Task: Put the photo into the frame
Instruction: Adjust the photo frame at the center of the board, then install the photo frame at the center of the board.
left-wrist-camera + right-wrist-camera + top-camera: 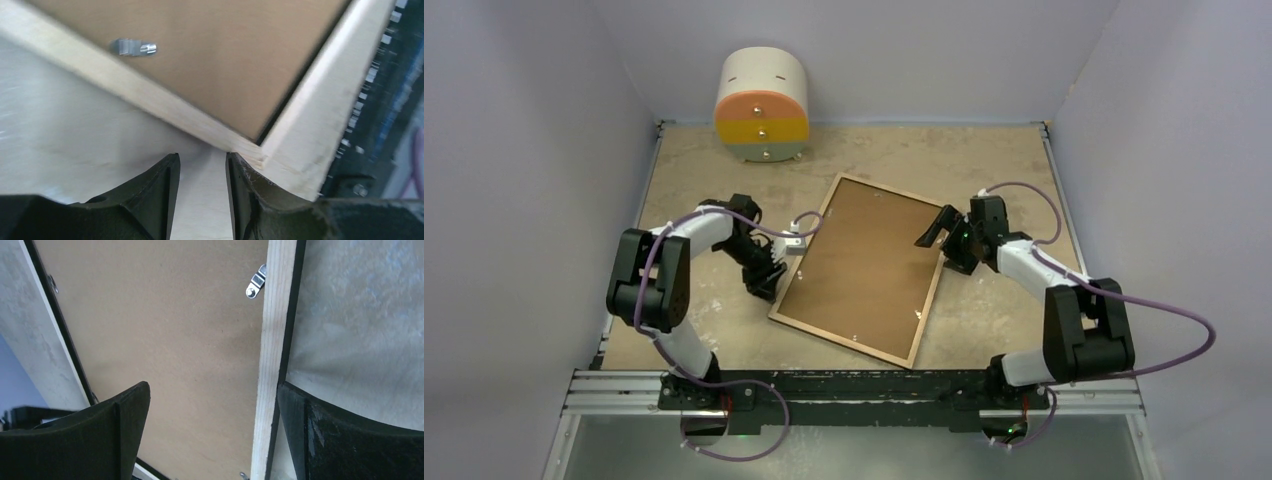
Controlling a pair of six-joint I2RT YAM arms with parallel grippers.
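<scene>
Frame [844, 341]: lies back up on the table [714, 170], askew, between the two grippers; pale wood rails with a black inner edge.
In the frame: a plain brown board [864, 265] fills the back, set inside the rails.
Clips [256, 284]: small metal tabs at the rails' inner edge, reaching over the board.
Left gripper [202, 157]: low at the frame's near left corner; jaws narrow, with only bare table showing in the gap. The corner sits right at one fingertip [240, 165], outside the gap.
Right gripper [212, 387]: above the frame's right rail, jaws wide. One finger is over the board, the other over the table beyond the rail; it grips nothing.
Drawers [762, 105]: a round white unit at the table's far edge, against the back wall. Its fronts are orange, yellow and green from top to bottom. All are closed, so the contents are hidden.
</scene>
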